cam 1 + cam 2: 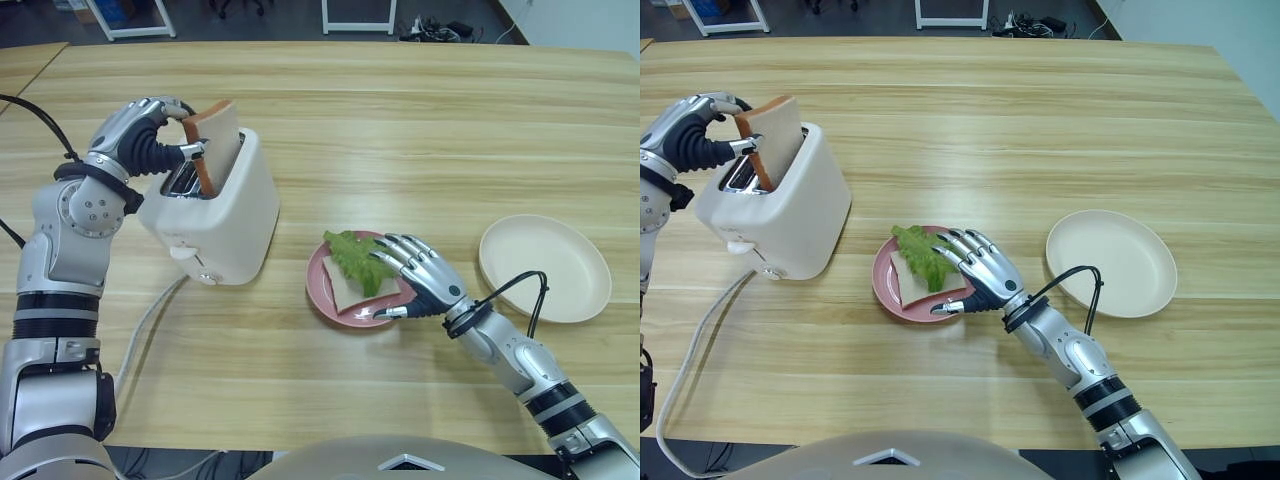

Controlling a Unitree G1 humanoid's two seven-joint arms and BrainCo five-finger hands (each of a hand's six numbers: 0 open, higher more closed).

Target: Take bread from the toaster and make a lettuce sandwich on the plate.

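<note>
The left robot hand point(150, 125) is wearing silver shells over black ribbed fingers, and the right robot hand point(420, 275) is showing the same silver-and-black plating. Small screws are dotting the round grey joint of the left arm point(75, 225). A thin black cable point(1078, 268) is looping beside the black wrist band of the right arm point(515, 360).
</note>
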